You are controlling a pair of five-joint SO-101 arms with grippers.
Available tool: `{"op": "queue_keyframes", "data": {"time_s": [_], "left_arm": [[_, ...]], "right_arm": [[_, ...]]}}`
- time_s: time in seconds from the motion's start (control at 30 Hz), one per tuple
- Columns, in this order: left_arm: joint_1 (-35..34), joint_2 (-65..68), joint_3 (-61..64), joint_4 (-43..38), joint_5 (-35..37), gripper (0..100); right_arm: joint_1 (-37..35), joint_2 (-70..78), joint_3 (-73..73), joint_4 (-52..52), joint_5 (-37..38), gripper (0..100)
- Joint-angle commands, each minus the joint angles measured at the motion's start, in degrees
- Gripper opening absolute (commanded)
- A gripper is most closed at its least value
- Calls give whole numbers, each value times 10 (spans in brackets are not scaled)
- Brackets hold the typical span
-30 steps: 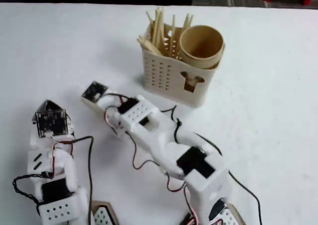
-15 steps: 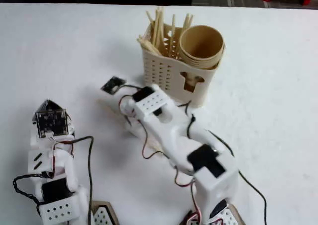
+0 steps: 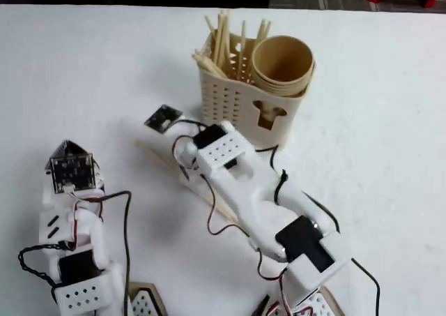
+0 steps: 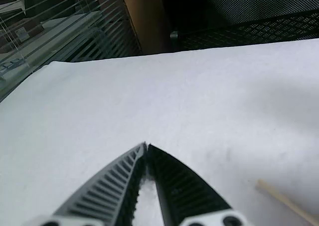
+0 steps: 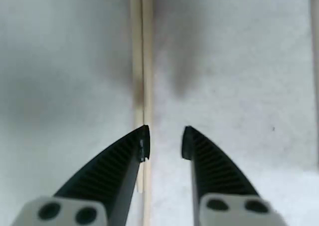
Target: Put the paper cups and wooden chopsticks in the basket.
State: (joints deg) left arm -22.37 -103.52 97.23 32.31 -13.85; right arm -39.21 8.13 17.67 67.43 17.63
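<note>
**Two arms at the desk: jaw states and item positions**

1. Left arm [image 3: 75,260]. It stands at the near left edge of the white desk [image 3: 83,65], well apart from the basket. In the left wrist view the left gripper [image 4: 147,146] has its jaws pressed together at the tips, with nothing between them. It points over bare desk. The end of one wooden stick lies on the desk off to one side of it.

2. Loose chopsticks [image 3: 157,159]. One pair lies flat on the desk between the two arms, running diagonally from near the basket's left side toward the near edge. Its nearer part passes under the right arm. In the right wrist view the two sticks [image 5: 141,61] lie side by side, touching along their length.

3. Right arm [image 3: 265,204]. It extends from the near edge toward the basket and stops just short of it, above the loose pair. The right gripper [image 5: 164,136] has its jaws spread. One jaw tip overlaps the pair; the other hangs over bare desk beside it. Contact cannot be confirmed.

4. Basket [image 3: 237,110]. It stands upright on the far centre of the desk. Stacked paper cups [image 3: 282,65] fill its right part. A bundle of chopsticks [image 3: 223,40] stands in its left part.
</note>
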Motion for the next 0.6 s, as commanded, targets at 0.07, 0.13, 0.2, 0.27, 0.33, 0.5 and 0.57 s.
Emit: {"op": "queue_keyframes", "data": {"time_s": [0.07, 0.13, 0.2, 0.27, 0.33, 0.5, 0.57], "left_arm": [[0, -8, -2, -11, 0, 28], [0, -8, -2, -11, 0, 28], [0, -8, -2, -11, 0, 28], [0, -8, -2, -11, 0, 28], [0, -8, -2, -11, 0, 28], [0, -8, -2, -11, 0, 28], [0, -8, -2, -11, 0, 28]], "right_arm": [[-36, 0, -4, -44, 4, 281], [-39, 39, -9, -69, 5, 274], [-39, 85, -21, -82, 6, 262], [-39, 129, -47, -71, 6, 233], [-38, 163, -95, -25, 6, 170], [-36, 212, -154, 34, 6, 36], [-35, 211, -152, 38, 5, 14]]}}
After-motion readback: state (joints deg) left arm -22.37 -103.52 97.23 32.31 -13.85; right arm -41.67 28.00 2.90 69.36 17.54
